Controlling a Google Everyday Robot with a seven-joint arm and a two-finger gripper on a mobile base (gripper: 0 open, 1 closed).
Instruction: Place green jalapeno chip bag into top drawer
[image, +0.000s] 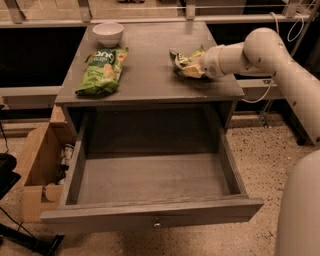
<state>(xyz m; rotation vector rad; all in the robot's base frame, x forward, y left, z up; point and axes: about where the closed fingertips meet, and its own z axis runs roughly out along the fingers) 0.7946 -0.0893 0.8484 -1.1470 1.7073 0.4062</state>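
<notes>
The green jalapeno chip bag (185, 64) is a crumpled dark-green foil bag. It lies on the right part of the grey tabletop (150, 80). My gripper (203, 65) comes in from the right at the end of the white arm and is closed on the bag, its pale yellow fingers showing over the foil. The top drawer (150, 214) is pulled out wide below the tabletop. Its inside is bare, and its small round knob (157, 224) is on the front panel.
A longer bright-green bag with white lettering (102, 70) lies on the left of the tabletop. A white bowl (108, 34) stands behind it. An open cardboard box (37, 165) sits on the floor left of the drawer. My white base (300, 210) is at the right.
</notes>
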